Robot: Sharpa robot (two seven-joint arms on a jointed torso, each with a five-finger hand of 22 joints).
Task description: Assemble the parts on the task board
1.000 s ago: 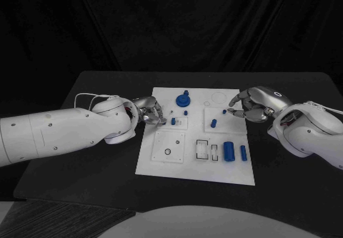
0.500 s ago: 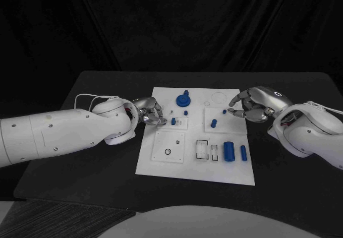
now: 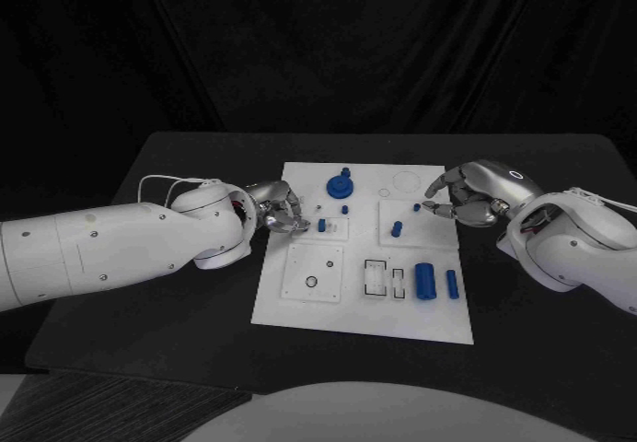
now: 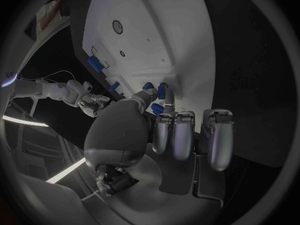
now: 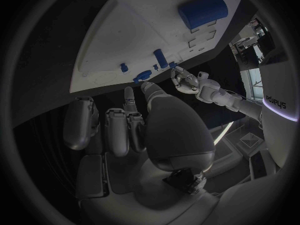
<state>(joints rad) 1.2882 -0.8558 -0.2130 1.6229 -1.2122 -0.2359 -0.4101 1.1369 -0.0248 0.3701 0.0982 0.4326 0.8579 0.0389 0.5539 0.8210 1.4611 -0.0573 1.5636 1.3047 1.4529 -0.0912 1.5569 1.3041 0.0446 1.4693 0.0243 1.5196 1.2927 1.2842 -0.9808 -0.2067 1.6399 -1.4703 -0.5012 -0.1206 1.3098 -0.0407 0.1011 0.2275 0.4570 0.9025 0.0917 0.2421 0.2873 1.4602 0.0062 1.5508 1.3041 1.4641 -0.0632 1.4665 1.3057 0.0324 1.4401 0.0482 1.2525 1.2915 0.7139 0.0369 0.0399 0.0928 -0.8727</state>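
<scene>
The white task board [image 3: 303,304] lies in the middle of the table. My left hand [image 3: 283,210] is at the board's left edge with its fingers curled; thumb and a finger are just short of a small blue peg [image 3: 321,225], [image 4: 157,108] that stands in a square plate. My right hand [image 3: 460,196] hovers at the board's right edge, fingers curled in, with its fingertips [image 5: 147,87] just short of a small blue piece [image 3: 415,208], [image 5: 144,75] on the board. Nothing lies between those fingertips.
A round blue part with a knob [image 3: 341,187] sits at the board's far end. Another blue peg [image 3: 397,227] stands mid-board. A thick blue cylinder [image 3: 425,281] and a thinner one [image 3: 453,284] lie near the right edge, beside outlined slots [image 3: 377,277].
</scene>
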